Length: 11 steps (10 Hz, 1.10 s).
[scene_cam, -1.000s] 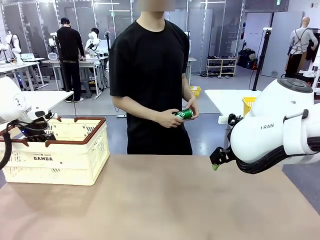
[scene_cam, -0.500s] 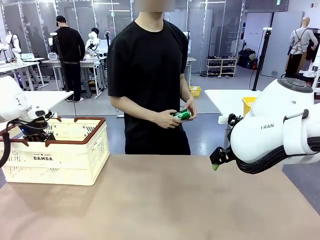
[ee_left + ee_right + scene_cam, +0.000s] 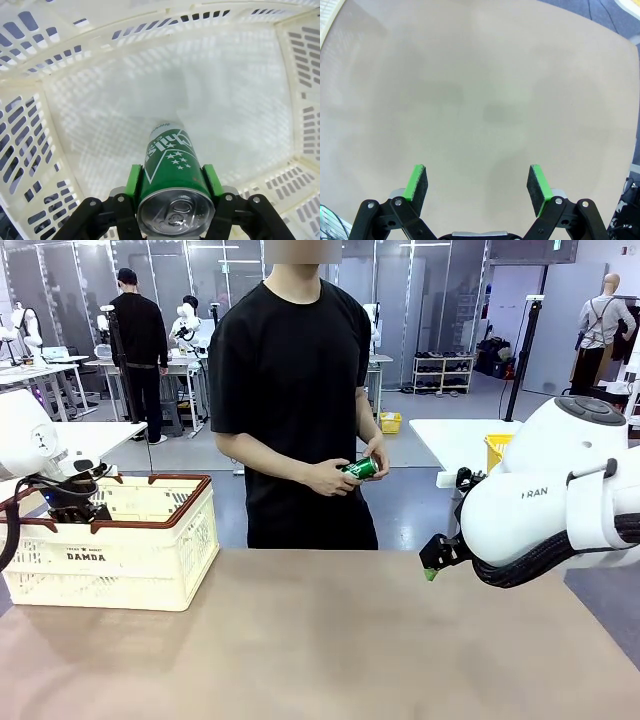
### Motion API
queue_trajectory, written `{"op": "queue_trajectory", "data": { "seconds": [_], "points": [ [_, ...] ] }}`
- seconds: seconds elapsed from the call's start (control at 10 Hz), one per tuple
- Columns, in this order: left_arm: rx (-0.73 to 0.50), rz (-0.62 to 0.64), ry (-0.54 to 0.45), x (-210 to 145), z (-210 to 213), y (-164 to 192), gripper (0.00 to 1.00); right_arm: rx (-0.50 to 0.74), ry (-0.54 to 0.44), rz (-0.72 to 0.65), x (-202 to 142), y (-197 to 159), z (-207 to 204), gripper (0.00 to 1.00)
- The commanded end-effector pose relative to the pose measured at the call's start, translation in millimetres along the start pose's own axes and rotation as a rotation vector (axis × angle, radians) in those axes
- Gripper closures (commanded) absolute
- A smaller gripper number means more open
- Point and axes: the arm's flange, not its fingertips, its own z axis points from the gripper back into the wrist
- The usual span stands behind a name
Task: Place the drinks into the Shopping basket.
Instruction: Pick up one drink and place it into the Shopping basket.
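Green drink can (image 3: 167, 150) sits clamped between the two green pads (image 3: 133, 181) of the robot's left hand (image 3: 171, 175). The jaws are drawn in snug against its sides, just below its silver top end, which faces the wrist camera with the pull tab showing. The can points away from the wrist, its far end aimed at the floor of the Shopping basket (image 3: 30, 130); whether that end touches the floor I cannot tell. White stars and white lettering run along its green side. The basket's cream slotted walls rise all around the left hand, so hand and can are inside it. From the front, the left arm (image 3: 25, 440) dips over the dark brown rim, and the basket stands at the left side of the table (image 3: 320, 640) with DAMDA printed on its near wall.

The robot's right hand (image 3: 478, 172) is spread wide with nothing between its pads, hovering above bare table. From the front its green tip shows near the table's far right edge, beneath the bulky white right arm (image 3: 540, 500).

Across the table a person (image 3: 290, 370) in a black T-shirt stands with a second green can (image 3: 362, 468) gripped in the person's hands (image 3: 335, 480) at waist height, well apart from the basket and from both robot hands
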Motion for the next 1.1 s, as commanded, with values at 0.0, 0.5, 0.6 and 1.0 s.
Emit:
{"op": "queue_trajectory", "data": {
  "seconds": [0.0, 0.5, 0.6, 1.0],
  "points": [
    [0.021, 0.0, 0.077, 1, -20, 6, 0.42, 0.004, 0.0, -0.003, 0, -1, 0, 0.0],
    [0.043, -0.011, 0.067, 6, -6, 0, 0.12, 0.004, 0.0, -0.003, 0, -1, 0, 0.0],
    [0.052, -0.01, 0.055, 6, -1, 0, 0.05, 0.004, 0.0, -0.003, 0, -1, 0, 0.0],
    [0.117, -0.032, 0.033, 11, 39, -15, 0.0, 0.004, 0.0, -0.003, 0, -1, 0, 0.0]
  ]
}}
